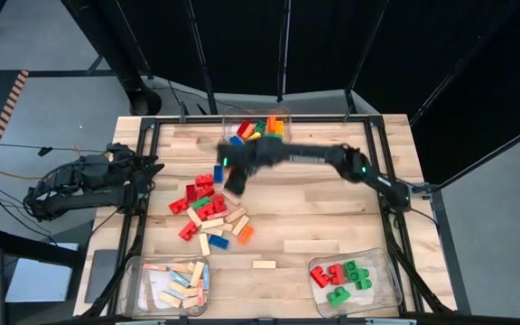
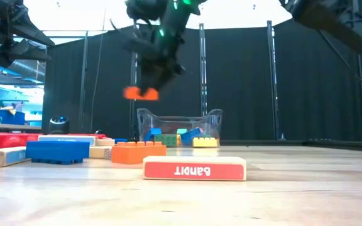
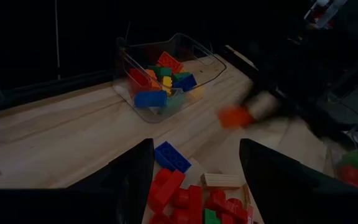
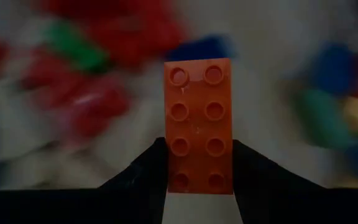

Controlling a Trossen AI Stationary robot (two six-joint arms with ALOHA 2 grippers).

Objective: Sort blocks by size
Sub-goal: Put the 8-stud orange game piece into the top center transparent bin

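My right gripper (image 1: 228,178) hangs above the table's middle left, shut on an orange studded brick (image 4: 197,112), which also shows in the low view as the orange brick (image 2: 141,93). Below it a pile of red, green, blue, orange and wooden blocks (image 1: 210,212) lies flat on the table. My left gripper (image 3: 194,180) waits open at the table's left edge, touching nothing. My right gripper pinches the orange brick's two long sides (image 4: 171,163) between its two fingers, near one end of the brick. The fingers come from above, slanting down. The brick's studs face the wrist, and it hangs about level, lifted clear (image 2: 141,93) of the table.
A clear bin (image 1: 258,126) of mixed coloured bricks stands at the far edge. A bin (image 1: 174,284) with wooden bars sits near left; a bin (image 1: 350,280) with red and green bricks sits near right. One wooden bar (image 1: 264,264) lies alone between them.
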